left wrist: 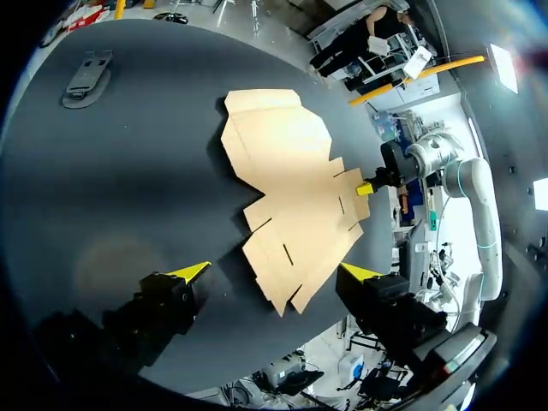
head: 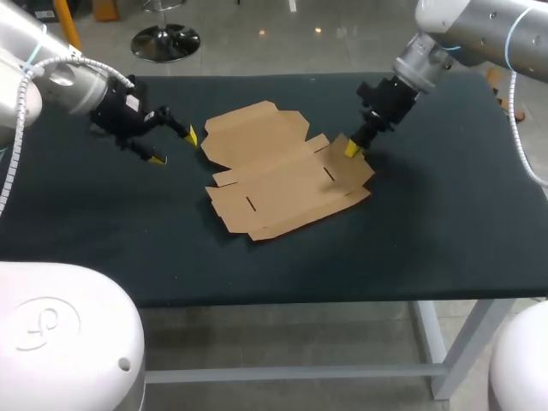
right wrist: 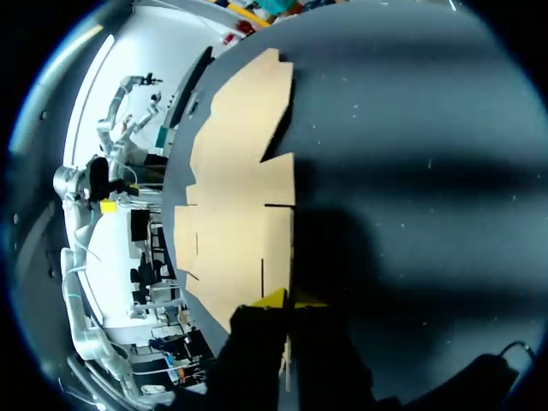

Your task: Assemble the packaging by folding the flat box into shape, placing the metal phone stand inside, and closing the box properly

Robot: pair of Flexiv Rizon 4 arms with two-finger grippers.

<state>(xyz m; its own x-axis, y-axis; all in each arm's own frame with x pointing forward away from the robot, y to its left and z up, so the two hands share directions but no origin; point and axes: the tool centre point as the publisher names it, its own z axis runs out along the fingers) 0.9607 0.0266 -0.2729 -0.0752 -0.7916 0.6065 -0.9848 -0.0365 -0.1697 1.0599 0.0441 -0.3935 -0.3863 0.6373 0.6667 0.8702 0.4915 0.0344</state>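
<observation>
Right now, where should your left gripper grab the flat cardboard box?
Probably the flap on its left edge, coming in low from the left. The flat cardboard box lies flat on the table, so only a thin edge can be pinched, and the open left gripper sits beside that flap.

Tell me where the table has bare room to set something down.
Bare table along the near edge, in front of the flat box, and at the right, beyond the right gripper. Tightest between the open left gripper and the box's left edge.
</observation>
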